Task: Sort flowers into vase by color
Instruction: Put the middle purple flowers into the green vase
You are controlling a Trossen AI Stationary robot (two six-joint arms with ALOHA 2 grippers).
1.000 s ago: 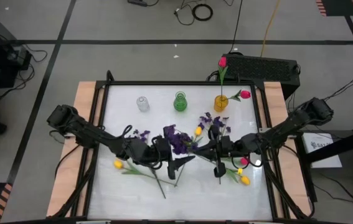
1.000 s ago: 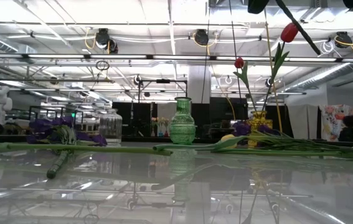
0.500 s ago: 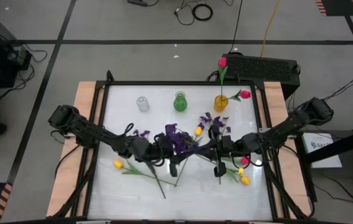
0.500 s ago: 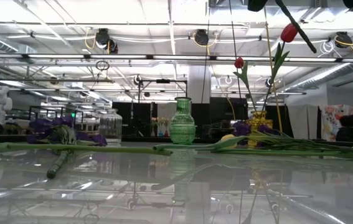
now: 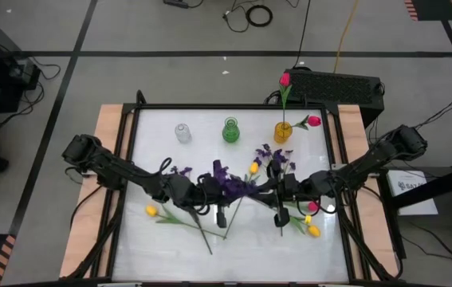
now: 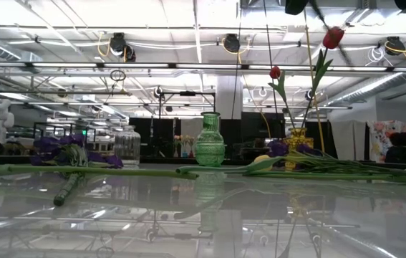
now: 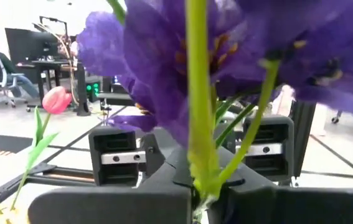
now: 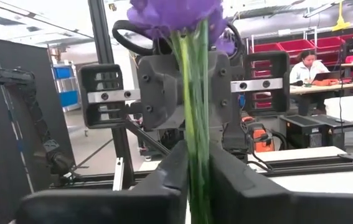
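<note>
A purple flower point(image 5: 229, 183) stands upright in the air over the table's middle, blossoms up, between my two grippers, which face each other tip to tip. My left gripper point(image 7: 200, 199) comes from the table's left and my right gripper point(image 8: 198, 186) from its right, and the left is shut on its green stem while the right is opening around it. At the far side stand a clear vase point(image 5: 182, 132), a green vase point(image 5: 231, 130) and a yellow vase point(image 5: 283, 131). The yellow vase holds two pink-red tulips point(image 5: 284, 79). More flowers lie flat on the table. My left gripper pinches the green stem point(image 7: 201, 177) between its two fingers, close below the blossoms. It comes level from the table's left, its fingers across the upright stem. The flower is clear of the table. My right gripper has the same stem point(image 8: 196, 155) between its two fingers, and the stem fills the gap. It comes level from the table's right, its fingers across the stem. The blossoms point(image 8: 170, 12) stand well above the fingers.
Loose flowers lie on the table: yellow tulips point(image 5: 151, 210) at the near left and at the near right point(image 5: 313, 231), and purple bunches point(image 5: 180, 171) at the left and behind the right gripper point(image 5: 277, 155). A black frame point(image 5: 210, 107) borders the table.
My left gripper has shut on the purple flower's stem; its near finger, spread wide a second ago, has swung in. Both arms have kept their places and the lower end of the flower's stem has swung away.
</note>
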